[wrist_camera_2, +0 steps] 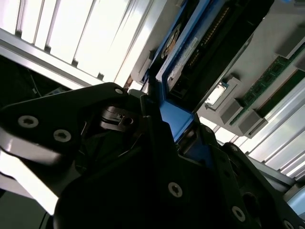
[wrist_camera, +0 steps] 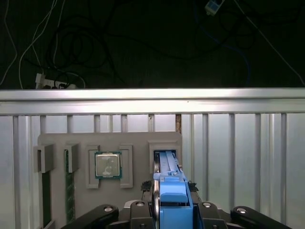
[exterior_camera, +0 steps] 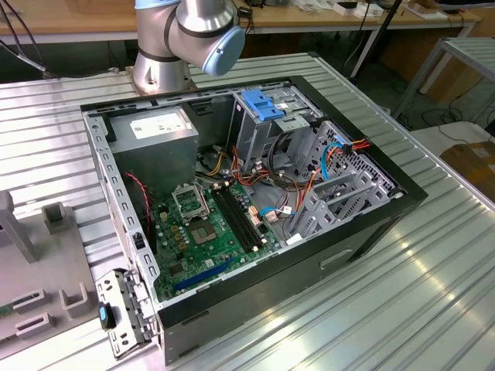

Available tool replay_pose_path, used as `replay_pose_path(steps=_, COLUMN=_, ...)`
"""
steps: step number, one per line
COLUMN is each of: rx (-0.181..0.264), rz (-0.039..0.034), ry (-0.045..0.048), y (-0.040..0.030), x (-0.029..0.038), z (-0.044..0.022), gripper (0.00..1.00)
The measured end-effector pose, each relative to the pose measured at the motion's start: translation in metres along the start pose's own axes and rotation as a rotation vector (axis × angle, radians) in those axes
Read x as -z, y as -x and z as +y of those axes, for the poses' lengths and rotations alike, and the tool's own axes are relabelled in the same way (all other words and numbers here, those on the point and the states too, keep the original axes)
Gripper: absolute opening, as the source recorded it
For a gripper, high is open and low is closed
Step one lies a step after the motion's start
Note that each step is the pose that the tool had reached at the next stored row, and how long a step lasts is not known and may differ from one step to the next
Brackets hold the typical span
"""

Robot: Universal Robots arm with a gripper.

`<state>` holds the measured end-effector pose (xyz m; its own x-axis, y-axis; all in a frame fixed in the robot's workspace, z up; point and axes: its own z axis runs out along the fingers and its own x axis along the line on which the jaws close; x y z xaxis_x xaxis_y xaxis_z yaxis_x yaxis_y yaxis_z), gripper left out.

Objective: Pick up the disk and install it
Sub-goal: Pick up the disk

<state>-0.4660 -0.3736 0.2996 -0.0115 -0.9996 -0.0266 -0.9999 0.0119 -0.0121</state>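
Both wrist views show my pincer (wrist_camera: 172, 202) pinching the disk (wrist_camera: 167, 164) by its bright blue rail. The disk stands on edge in the end slot of a grey tray (wrist_camera: 109, 140), just beside a processor chip (wrist_camera: 107, 165), with two memory sticks (wrist_camera: 69, 191) farther along. In the centre of the exterior view, the open computer case (exterior_camera: 348, 247) lies on a ribbed metal table (exterior_camera: 433, 294), my arm's base (exterior_camera: 166, 54) behind it, top of frame.
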Motion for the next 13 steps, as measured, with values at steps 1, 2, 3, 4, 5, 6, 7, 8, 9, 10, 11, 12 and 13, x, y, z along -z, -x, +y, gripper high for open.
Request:
replay_pose_path(steps=1, rx=0.000, rz=0.0006, ry=0.0000, y=0.0001, x=0.0015, z=0.0000, gripper=0.37)
replay_pose_path(steps=2, rx=0.000, rz=0.0010, ry=0.0000, y=0.0001, x=0.0025, z=-0.0001, gripper=0.37)
replay_pose_path(steps=3, rx=0.000, rz=0.0016, ry=0.0000, y=0.0002, x=0.0044, z=-0.0001, gripper=0.37)
replay_pose_path(steps=4, rx=0.000, rz=0.0018, ry=0.0000, y=0.0003, x=0.0061, z=-0.0001, gripper=0.37)
replay_pose_path(steps=5, rx=0.000, rz=0.0020, ry=0.0000, y=0.0004, x=0.0078, z=-0.0002, gripper=0.37)
replay_pose_path(steps=6, rx=0.000, rz=0.0023, ry=0.0000, y=0.0005, x=0.0100, z=-0.0002, gripper=0.37)
replay_pose_path(steps=7, rx=0.000, rz=0.0024, ry=0.0000, y=0.0005, x=0.0120, z=-0.0002, gripper=0.37)
replay_pose_path(steps=8, rx=0.000, rz=0.0027, ry=0.0001, y=0.0006, x=0.0155, z=-0.0003, gripper=0.37)
replay_pose_path(steps=9, rx=0.000, rz=0.0029, ry=0.0000, y=0.0007, x=0.0184, z=-0.0003, gripper=0.37)
replay_pose_path(steps=10, rx=0.000, rz=0.0031, ry=-0.0003, y=0.0008, x=0.0196, z=-0.0004, gripper=0.37)
replay_pose_path(steps=11, rx=0.000, rz=0.0031, ry=-0.0003, y=0.0007, x=0.0196, z=-0.0004, gripper=0.37)
replay_pose_path(steps=12, rx=0.000, rz=0.0031, ry=-0.0002, y=0.0008, x=0.0196, z=-0.0004, gripper=0.37)
replay_pose_path(steps=13, rx=0.000, rz=0.0032, ry=0.0000, y=0.0008, x=0.0197, z=-0.0004, gripper=0.37)
